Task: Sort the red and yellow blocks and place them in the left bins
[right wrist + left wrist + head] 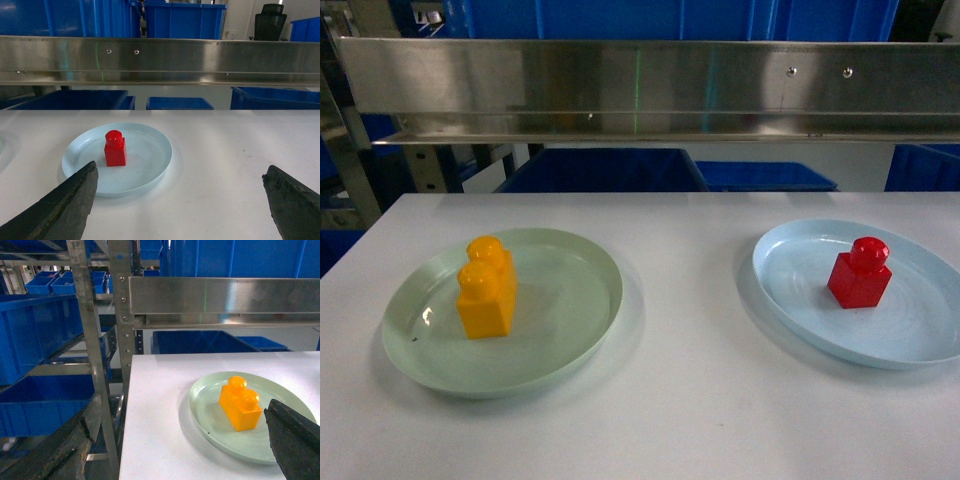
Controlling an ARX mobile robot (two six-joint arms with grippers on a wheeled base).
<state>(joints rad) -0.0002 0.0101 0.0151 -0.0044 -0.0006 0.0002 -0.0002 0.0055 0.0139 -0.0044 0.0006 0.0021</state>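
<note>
A yellow two-stud block stands on a pale green plate on the left of the white table. On the right, a red one-stud block sits on a light blue plate. Neither gripper shows in the head view. My left gripper is open and empty over the table's left edge, with the yellow block just ahead of its right finger. My right gripper is open and empty, short of the red block, which lies ahead to its left. Blue bins fill the rack left of the table.
A steel shelf rail runs across above the table's far edge, with more blue bins behind and below it. The rack's metal upright stands close to the table's left edge. White tabletop lies between the two plates.
</note>
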